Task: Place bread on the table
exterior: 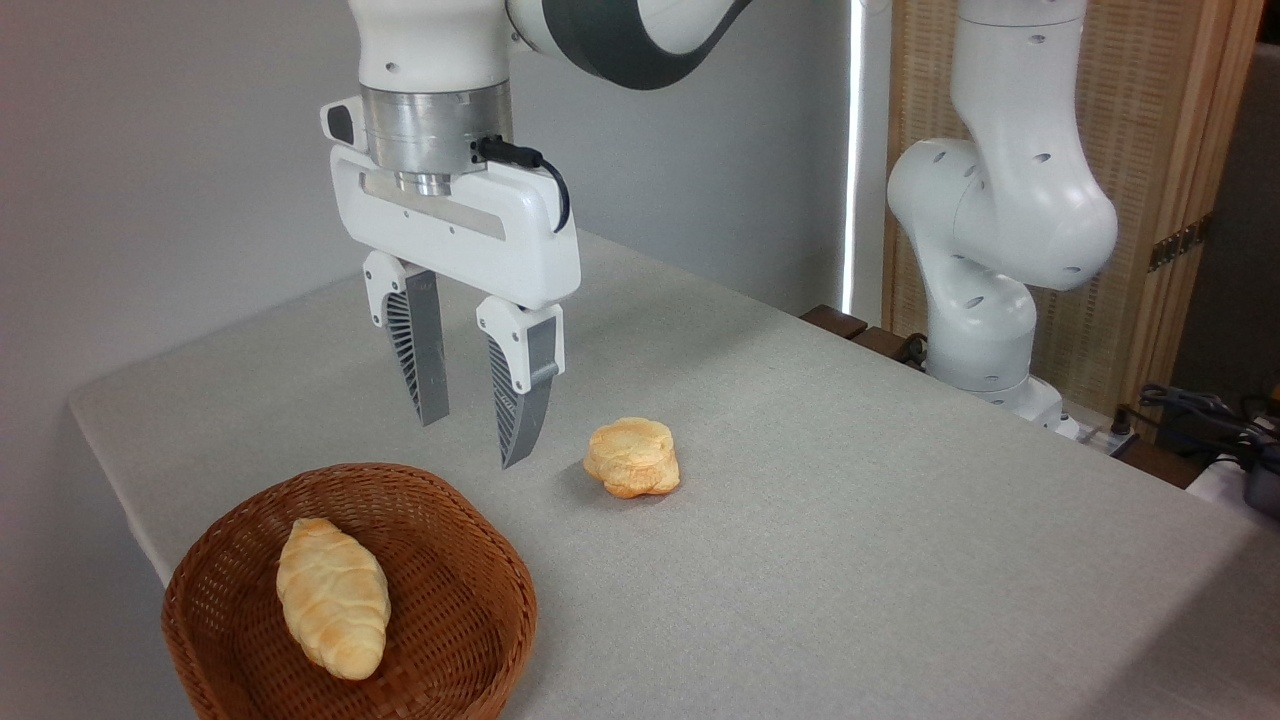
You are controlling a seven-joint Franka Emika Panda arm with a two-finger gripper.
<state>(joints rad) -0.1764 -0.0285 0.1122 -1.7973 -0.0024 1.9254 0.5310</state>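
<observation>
Bread (632, 457) sits on the table (900, 520), clear of the basket (470, 600), off to the basket's upper right with bare cloth between them. From this one fixed camera, the gripper (468, 437) hangs above the basket's far rim, its two ribbed fingers pointing down, spread with open air between them and nothing held. The bread lies to the right of the jaws and lower, just beside the nearer fingertip in the picture but not touching it; how far the jaws stand behind or in front of it I can't judge from this angle. It is a stubby lump, slightly wider than deep, its longer side running roughly left to right across the cloth.

A second, longer loaf (332, 597) rests inside the basket, below and left of the jaws.

Judging by how things lie, the roll is already out on the cloth, so the job looks done and the arm needs only to draw clear upward.
</observation>
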